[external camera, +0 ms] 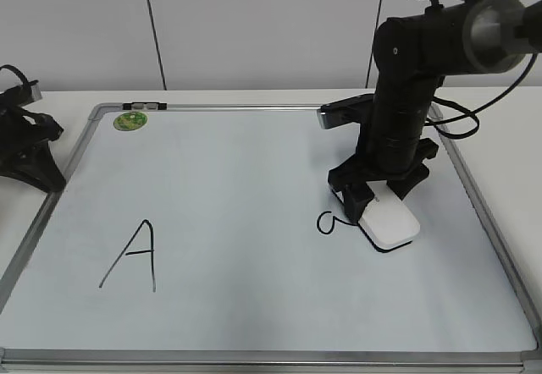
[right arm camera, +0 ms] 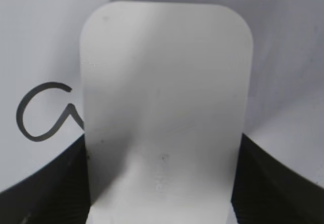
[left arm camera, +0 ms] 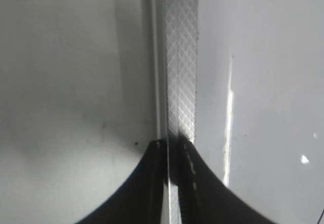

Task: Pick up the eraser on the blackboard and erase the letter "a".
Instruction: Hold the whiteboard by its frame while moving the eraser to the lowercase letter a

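Note:
The blackboard (external camera: 254, 171) is a white board with a silver frame and a green sticker (external camera: 131, 121). The white eraser (external camera: 389, 223) lies flat on it at the right. It fills the right wrist view (right arm camera: 164, 107). My right gripper (external camera: 370, 198) is shut on the eraser's sides. The letter "a" (external camera: 329, 222) is just left of the eraser, and its right part is under the eraser (right arm camera: 43, 112). My left gripper (external camera: 34, 158) rests at the board's left edge, shut on the frame, which it holds between its fingers (left arm camera: 172, 148).
A large capital "A" (external camera: 133, 255) is drawn at the board's lower left. The silver frame (left arm camera: 179, 57) runs up the left wrist view. The board lies on a white table (external camera: 51, 103) against a pale wall.

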Motion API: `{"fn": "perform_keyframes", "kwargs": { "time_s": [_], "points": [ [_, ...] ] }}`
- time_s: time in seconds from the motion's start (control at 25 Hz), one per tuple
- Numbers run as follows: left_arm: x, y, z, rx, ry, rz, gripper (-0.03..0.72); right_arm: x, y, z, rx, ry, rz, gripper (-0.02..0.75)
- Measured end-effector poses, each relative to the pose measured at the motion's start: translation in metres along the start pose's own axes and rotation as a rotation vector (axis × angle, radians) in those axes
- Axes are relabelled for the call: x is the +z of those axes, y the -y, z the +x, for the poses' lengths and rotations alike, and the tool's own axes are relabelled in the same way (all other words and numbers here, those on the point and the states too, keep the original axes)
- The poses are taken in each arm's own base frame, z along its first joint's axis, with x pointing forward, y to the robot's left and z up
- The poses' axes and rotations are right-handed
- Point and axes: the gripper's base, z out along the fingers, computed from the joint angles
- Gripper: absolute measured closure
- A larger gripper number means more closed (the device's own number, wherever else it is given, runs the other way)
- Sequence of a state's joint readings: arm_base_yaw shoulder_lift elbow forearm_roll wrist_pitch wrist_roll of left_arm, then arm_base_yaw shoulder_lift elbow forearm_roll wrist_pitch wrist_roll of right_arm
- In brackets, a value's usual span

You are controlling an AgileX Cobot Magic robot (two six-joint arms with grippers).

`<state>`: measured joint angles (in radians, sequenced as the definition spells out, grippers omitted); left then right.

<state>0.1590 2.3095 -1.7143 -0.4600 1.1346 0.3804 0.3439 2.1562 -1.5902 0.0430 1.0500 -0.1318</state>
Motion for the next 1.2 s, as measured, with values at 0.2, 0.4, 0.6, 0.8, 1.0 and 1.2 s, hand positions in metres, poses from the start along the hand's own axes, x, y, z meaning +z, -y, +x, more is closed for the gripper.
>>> {"fn": "perform_keyframes", "kwargs": {
  "time_s": [0.2, 0.4, 0.6, 0.8, 1.0, 1.2],
  "points": [
    [0.000, 0.000, 0.000, 0.000, 0.000, 0.000, 0.653, 0.003, -0.001, -0.003, -0.002, -0.022, -0.005, 0.200],
    [0.000, 0.000, 0.000, 0.001, -0.001, -0.001, 0.653, 0.003, -0.014, -0.004, -0.045, -0.025, 0.007, 0.200],
    [0.000, 0.000, 0.000, 0.001, -0.001, -0.001, 0.653, 0.006, -0.048, -0.006, -0.125, -0.029, 0.004, 0.200],
    [0.000, 0.000, 0.000, 0.002, -0.002, -0.004, 0.653, 0.007, -0.081, -0.005, -0.210, -0.035, 0.001, 0.200],
    [0.000, -0.001, 0.000, 0.006, -0.004, -0.011, 0.653, 0.008, -0.094, -0.004, -0.247, -0.041, 0.000, 0.200],
    [0.000, -0.001, 0.000, 0.007, -0.004, -0.013, 0.653, 0.004, -0.092, -0.010, -0.247, -0.040, 0.016, 0.200]
  ]
}}
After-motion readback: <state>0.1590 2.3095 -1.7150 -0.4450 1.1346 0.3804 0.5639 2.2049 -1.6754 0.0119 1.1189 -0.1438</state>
